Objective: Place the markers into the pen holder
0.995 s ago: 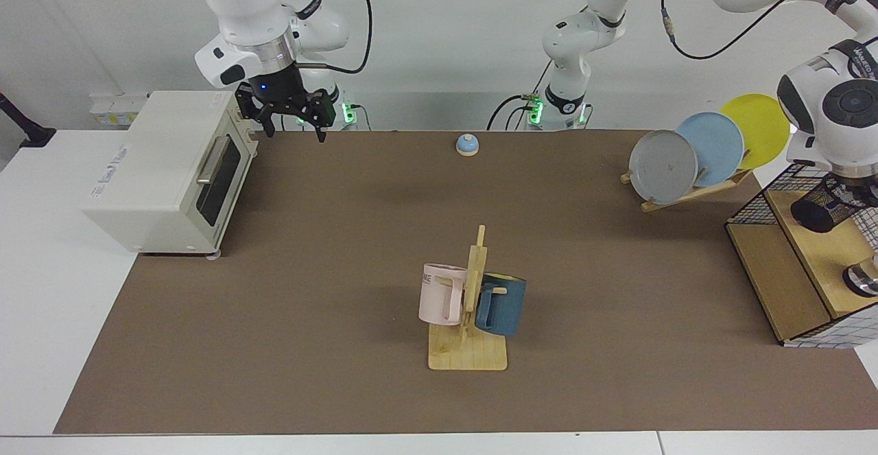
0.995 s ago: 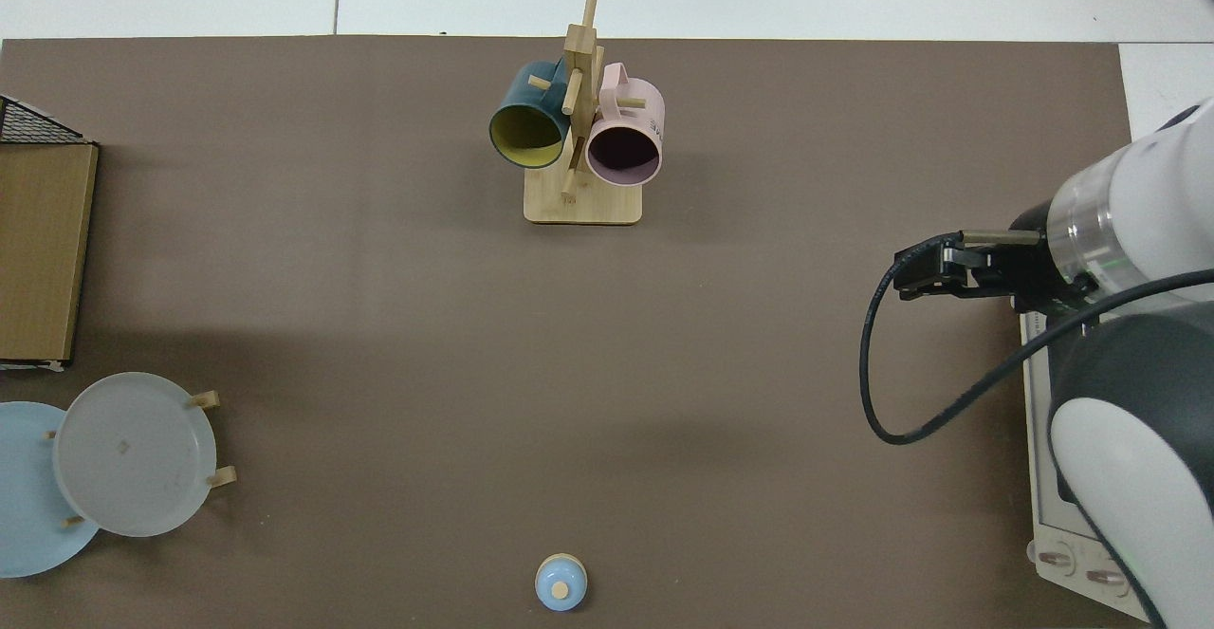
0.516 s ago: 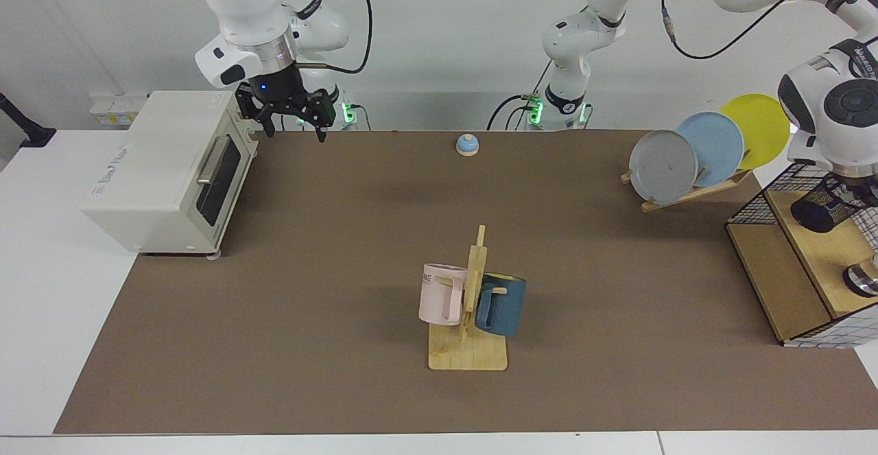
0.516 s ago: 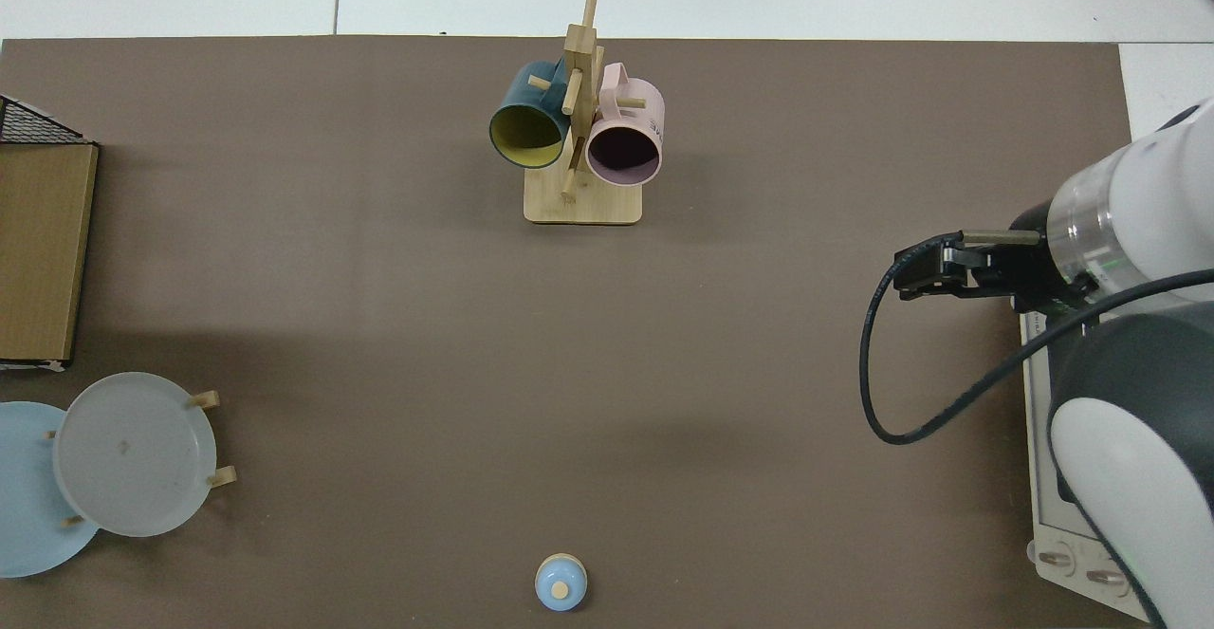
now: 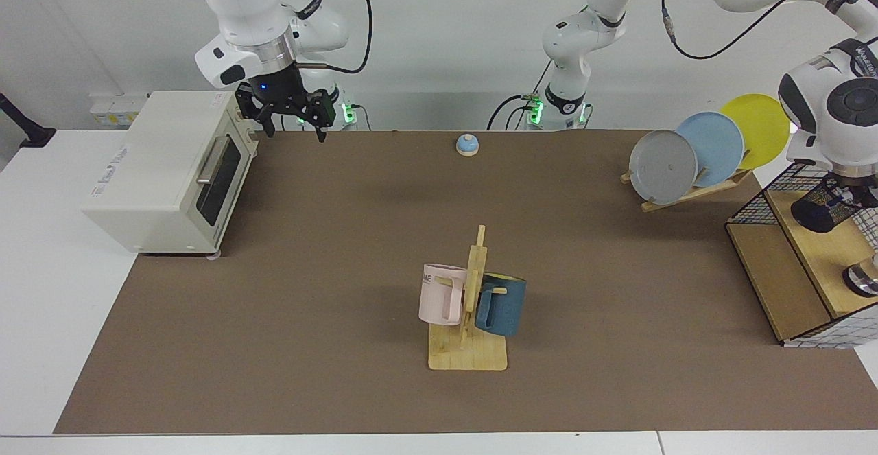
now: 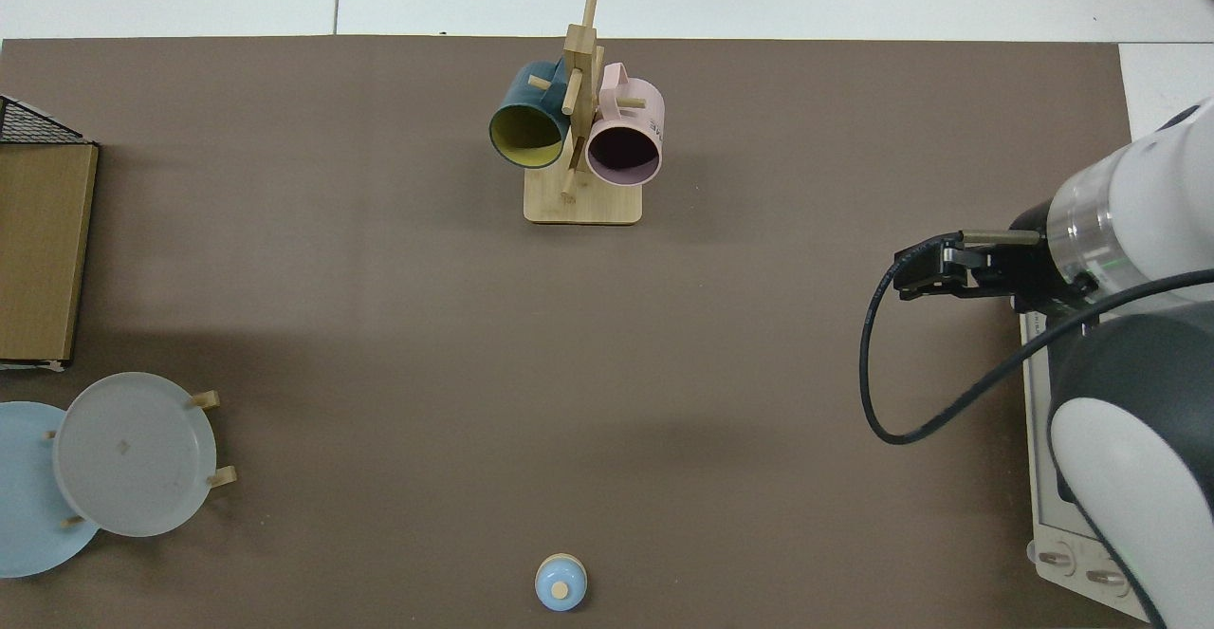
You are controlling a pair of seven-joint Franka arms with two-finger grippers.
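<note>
The pen holder point(image 5: 822, 209) is found at the far edge of the facing view, standing upright with its dark base towards the camera, on the wooden shelf point(image 5: 826, 252) inside the wire basket point(image 5: 772, 191). It stands directly beneath the left gripper point(image 5: 850, 191). It is not being carried, though whether that gripper is touching it cannot be told, since the wrist hides the contact. Over the last second the holder has stayed still while the left gripper has opened a little, so a marker is judged to be on its way into the holder. No marker is seen in either view (the top view reaches only part of the shelf), so how many have been put in cannot be told. No contents can be made out in the holder's mouth. The blue mug point(image 6: 526, 126) and pink mug point(image 6: 623, 140) on the wooden mug rack point(image 6: 581, 207) are shown empty from above. The toaster oven point(image 5: 171, 167) is shut. The right gripper point(image 5: 293, 124) has been kept waiting above the table's back edge beside the oven, spread wide and holding nothing.
</note>
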